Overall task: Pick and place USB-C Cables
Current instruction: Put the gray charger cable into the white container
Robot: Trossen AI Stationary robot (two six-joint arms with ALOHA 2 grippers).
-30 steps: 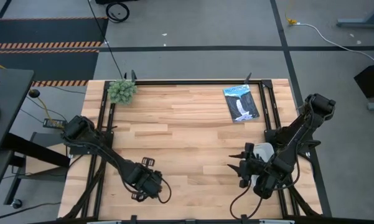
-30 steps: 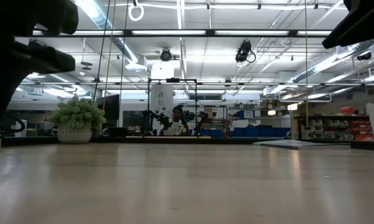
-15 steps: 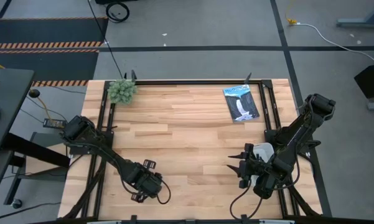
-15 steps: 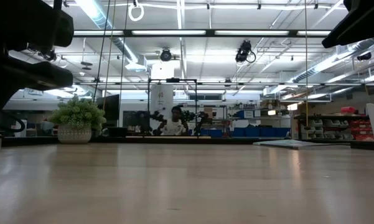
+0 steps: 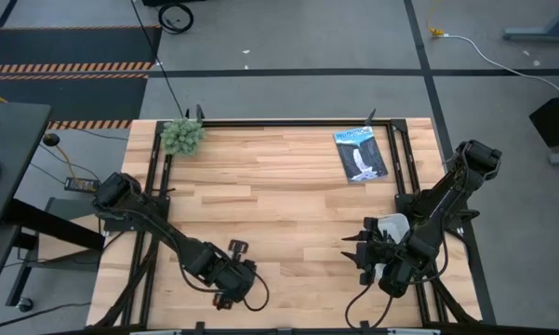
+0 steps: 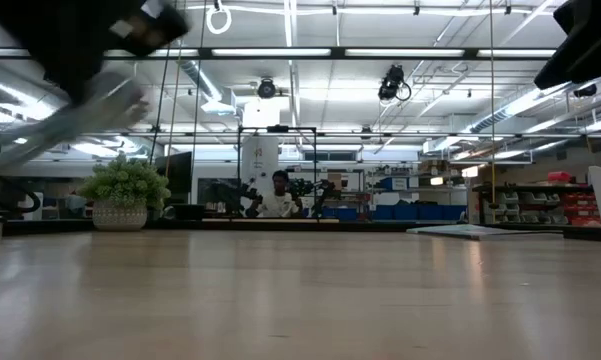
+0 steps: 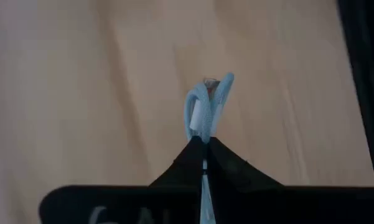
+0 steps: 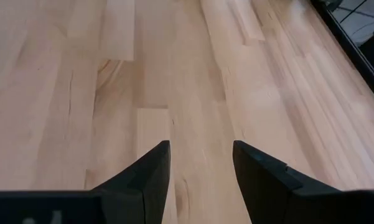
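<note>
A pale blue USB-C cable (image 7: 206,107) shows in the left wrist view as a small bent loop sticking out past my left gripper's fingertips. My left gripper (image 5: 237,282) is shut on it, near the table's front edge, left of the middle. My right gripper (image 5: 354,253) hovers open over bare wood at the front right with nothing between its fingers (image 8: 154,167). The other cables are out of view. My left gripper pinches the pale blue cable between its two shut fingertips (image 7: 193,155). The strands of the loop (image 7: 201,132) come out right at the tips, and a bit of cable also runs back between the fingers. Whether the cable is clear of the table, I cannot tell.
A white tray (image 5: 395,225) lies partly under my right arm at the right edge. A dark blue printed packet (image 5: 360,154) lies at the far right and a small potted plant (image 5: 181,136) at the far left corner. Bare wood (image 5: 279,205) fills the middle.
My left gripper has gone toward the table's right edge and a little toward the near edge. It shows blurred in the low view now. My right arm has kept still.
</note>
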